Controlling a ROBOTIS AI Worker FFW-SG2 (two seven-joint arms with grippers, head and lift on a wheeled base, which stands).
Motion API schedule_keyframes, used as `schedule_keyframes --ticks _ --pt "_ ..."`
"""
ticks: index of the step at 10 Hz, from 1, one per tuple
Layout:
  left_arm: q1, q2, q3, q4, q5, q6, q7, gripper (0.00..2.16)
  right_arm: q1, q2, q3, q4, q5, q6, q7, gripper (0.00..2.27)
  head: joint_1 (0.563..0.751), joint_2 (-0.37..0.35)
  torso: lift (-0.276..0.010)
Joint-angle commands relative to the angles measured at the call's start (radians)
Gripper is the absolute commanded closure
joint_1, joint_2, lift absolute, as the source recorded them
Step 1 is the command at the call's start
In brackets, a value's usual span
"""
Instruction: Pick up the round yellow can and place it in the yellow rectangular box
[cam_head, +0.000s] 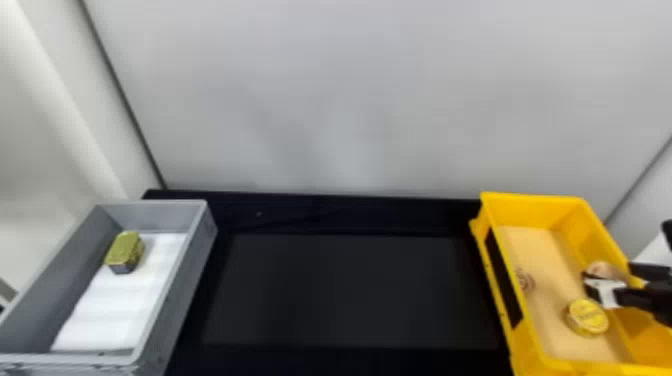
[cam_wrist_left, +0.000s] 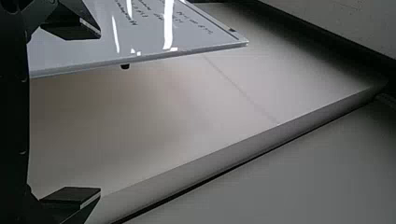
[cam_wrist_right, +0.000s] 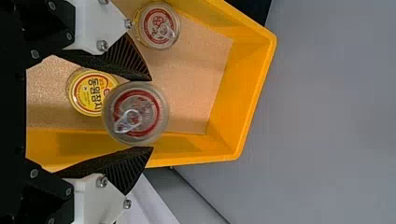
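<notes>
At the right side of the head view, my right gripper (cam_head: 612, 276) is over the yellow rectangular box (cam_head: 555, 200), with a round can (cam_head: 602, 270) between its fingers. From the right wrist view, the right gripper (cam_wrist_right: 152, 114) is shut on this can (cam_wrist_right: 136, 113), its pull-tab end facing the camera. The can looks larger than the others, so it is held above the floor of the yellow box (cam_wrist_right: 252, 88). My left gripper (cam_wrist_left: 100, 113) stands wide open with nothing between its fingers, beside a pale flat surface.
Inside the yellow box are a yellow-lidded can (cam_head: 587, 317) and a pull-tab can (cam_wrist_right: 157, 25). A grey box (cam_head: 172, 290) at the left holds a gold-green rectangular tin (cam_head: 125, 250) on white lining. The black table (cam_head: 345, 290) lies between the boxes.
</notes>
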Motion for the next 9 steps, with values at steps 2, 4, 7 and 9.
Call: schedule_keyframes --ticks 2,4,7,9 --pt "0.0 -0.003 0.0 0.0 0.0 0.0 0.0 0.1 0.0 -0.002 0.001 -0.001 -0.008 -0.003 0.004 0.36 0.694 0.014 -0.06" --pt "0.0 -0.003 0.0 0.001 0.0 0.0 0.0 0.1 0.0 -0.002 0.001 -0.005 -0.008 -0.005 0.004 0.36 0.694 0.014 -0.06" --pt "-0.002 -0.003 0.003 0.001 0.0 0.0 0.0 0.1 -0.013 0.0 0.018 -0.108 -0.009 -0.013 -0.011 0.28 0.694 0.014 -0.06" --pt "-0.002 -0.003 0.003 0.003 0.0 0.0 0.0 0.1 -0.074 -0.009 -0.002 -0.194 -0.009 -0.031 -0.013 0.21 0.694 0.014 -0.06"
